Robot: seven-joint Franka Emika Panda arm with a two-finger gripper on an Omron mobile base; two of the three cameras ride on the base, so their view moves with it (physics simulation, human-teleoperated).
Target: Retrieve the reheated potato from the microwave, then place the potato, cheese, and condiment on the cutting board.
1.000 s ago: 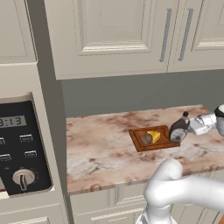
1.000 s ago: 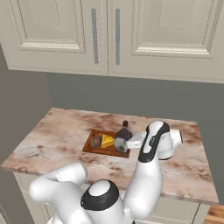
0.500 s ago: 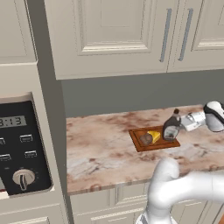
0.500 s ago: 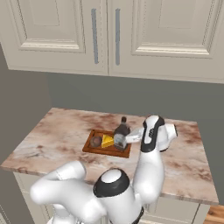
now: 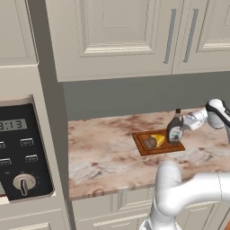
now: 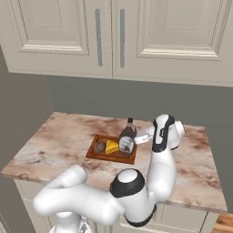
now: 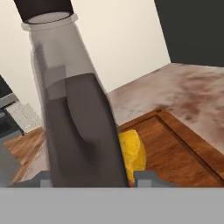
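- Meanwhile, right of centre in the left base frame, the gripper [image 5: 183, 126] is reaching in from the right and clasping the condiment bottle [image 5: 174, 128], its jaws spread wide around the bottle's body.
- In the hand frame, that bottle [image 7: 76, 113] is looming large at left of centre, black cap at the top edge, with a finger tip [image 7: 148, 178] showing at the bottom beside it.
- At mid-frame in the right base picture, the bottle [image 6: 127, 138] is standing upright over the right end of the cutting board [image 6: 97, 157]; whether its base is touching the wood cannot be told.
- Already lying on the board are the potato [image 6: 99, 147] at the left and the cheese wedge [image 6: 112, 146] just beside it; the microwave panel [image 5: 20, 157] is sitting at the lower left of the left base frame.
- Judging from this, the placing step is nearly finishing: doing it well is likely meaning keeping the bottle vertical, settling it flat inside the raised rim and clear of the cheese, then opening gently so the tall bottle is not tipping.
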